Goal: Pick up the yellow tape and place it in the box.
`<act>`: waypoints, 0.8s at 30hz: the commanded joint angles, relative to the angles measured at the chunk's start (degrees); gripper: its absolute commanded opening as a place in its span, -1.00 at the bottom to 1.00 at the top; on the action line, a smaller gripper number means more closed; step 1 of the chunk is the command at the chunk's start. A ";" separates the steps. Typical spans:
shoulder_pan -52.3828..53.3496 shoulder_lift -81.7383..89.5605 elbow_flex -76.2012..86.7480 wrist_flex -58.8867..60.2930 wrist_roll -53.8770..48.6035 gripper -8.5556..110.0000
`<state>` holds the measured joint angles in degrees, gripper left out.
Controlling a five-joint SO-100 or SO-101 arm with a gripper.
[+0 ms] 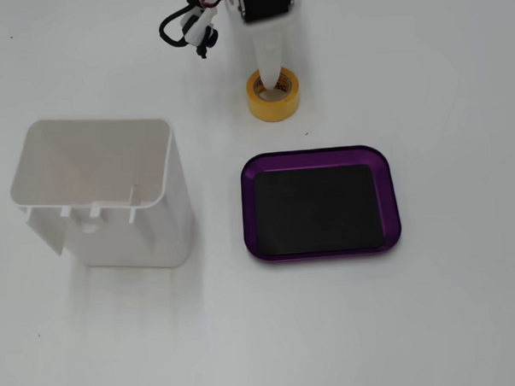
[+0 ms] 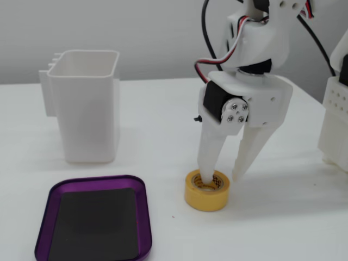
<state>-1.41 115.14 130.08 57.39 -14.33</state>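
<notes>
In a fixed view from above, the tape lay flat on the white surface, hole upward, just beyond the far rim of the box and apart from it. One white finger of the gripper reached down from the top edge into the roll's core; the second finger could not be made out there. A white bin stood to the left, well apart from both.

In a fixed view from the side, the gripper straddled the roll's wall: one finger dipped inside the tape, the other stood outside on the right, with a gap between it and the roll. The jaws stood spread, not yet clamped on anything. The box lay to the left of the tape and nearer the camera, so the carry would probably run that way once the jaws pinched the wall.
</notes>
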 commanded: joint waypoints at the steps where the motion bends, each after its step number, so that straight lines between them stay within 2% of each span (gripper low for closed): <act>1: 0.70 -1.05 -0.18 -1.85 -0.26 -0.65; 10: 0.62 -10.55 -0.26 -5.01 -0.35 -0.68; 14: 0.00 -13.18 -0.70 -4.83 -0.18 -0.88; 19: -0.26 -12.39 -2.20 -2.99 -0.18 -0.87; 24: -1.93 -4.31 -7.47 1.41 -0.09 -0.87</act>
<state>-1.85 105.64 126.12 56.78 -14.41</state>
